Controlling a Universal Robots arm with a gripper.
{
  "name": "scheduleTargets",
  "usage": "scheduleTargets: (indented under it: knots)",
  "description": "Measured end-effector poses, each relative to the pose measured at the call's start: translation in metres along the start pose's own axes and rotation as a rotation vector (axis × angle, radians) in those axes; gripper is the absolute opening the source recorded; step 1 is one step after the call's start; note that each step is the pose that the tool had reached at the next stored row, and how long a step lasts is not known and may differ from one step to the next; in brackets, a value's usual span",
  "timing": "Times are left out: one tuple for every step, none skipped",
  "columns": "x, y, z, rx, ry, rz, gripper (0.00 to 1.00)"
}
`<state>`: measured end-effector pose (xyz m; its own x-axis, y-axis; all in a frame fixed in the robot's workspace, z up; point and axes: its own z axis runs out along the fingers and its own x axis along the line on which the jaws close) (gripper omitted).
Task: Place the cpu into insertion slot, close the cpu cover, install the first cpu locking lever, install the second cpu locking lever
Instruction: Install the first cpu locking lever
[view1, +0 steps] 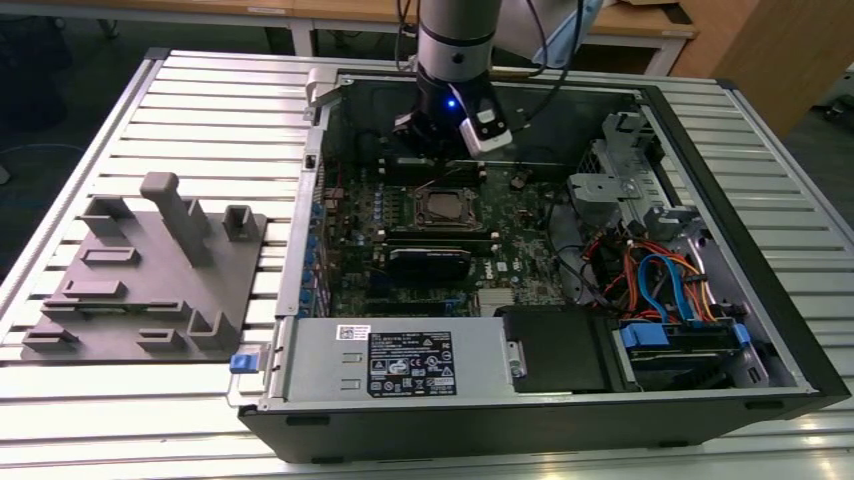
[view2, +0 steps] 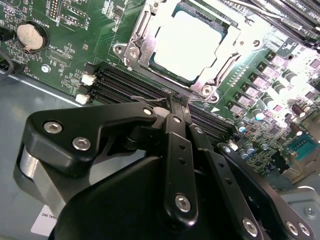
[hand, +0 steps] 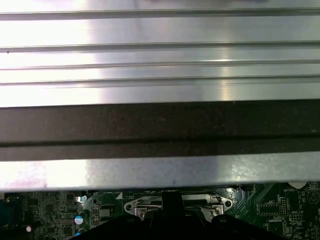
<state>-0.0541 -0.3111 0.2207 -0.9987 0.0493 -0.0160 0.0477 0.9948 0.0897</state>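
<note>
Gripper (view2: 176, 102): fingers pressed together, no gap. The tips sit on the end of a thin wire locking lever (view2: 147, 98); cannot tell whether the wire is actually pinched.

Just beyond the tips: the cpu (view2: 189, 44) lies flat in the insertion slot (view2: 152, 59), and the cpu cover (view2: 141, 37) is down over it, framing the pale metal top.

Between gripper and socket: long black memory slots (view2: 125, 82), with the lever slanting across them.

Further out on the green motherboard (view2: 75, 30): a coin battery (view2: 31, 36) to one side of the socket, a row of capacitors (view2: 280, 85) to the other.

Exterior view: arm (view1: 454, 50) reaches down into the open computer case (view1: 747, 180). Power-supply box (view1: 387, 360) along the near edge, blue and orange cables (view1: 661, 275) on the exterior view's right, grey fixture tray (view1: 147, 270) outside the case on the exterior view's left
</note>
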Motion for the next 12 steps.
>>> scheduleTargets:
  knots:
    - [0.0000,0.0001,0.0000,0.0000,0.0000,0.000,0.11]
    - [0.0000,0.0002,0.0000,0.0001,0.0001,0.000,0.11]
    - [-0.0001,0.0004,0.0000,0.0001,0.0001,0.000,0.11]
    - [-0.0007,0.0004,0.0001,0.0001,0.0002,0.000,0.11]
    - [-0.0013,0.0005,0.0001,0.0000,0.0001,0.000,0.11]
    - [-0.0022,0.0005,0.0001,0.0000,0.0001,0.000,0.11]
    - [-0.0033,0.0006,0.0002,0.0001,0.0002,0.000,0.11]
    - [-0.0043,0.0007,0.0003,0.0000,0.0001,0.000,0.11]
    - [-0.0052,0.0007,0.0004,-0.0001,0.0001,0.000,0.11]
    - [-0.0060,0.0008,0.0005,-0.0002,0.0001,0.000,0.11]
    - [-0.0066,0.0008,0.0006,-0.0001,0.0001,0.000,0.11]
    - [-0.0074,0.0009,0.0008,-0.0001,0.0001,0.000,0.11]
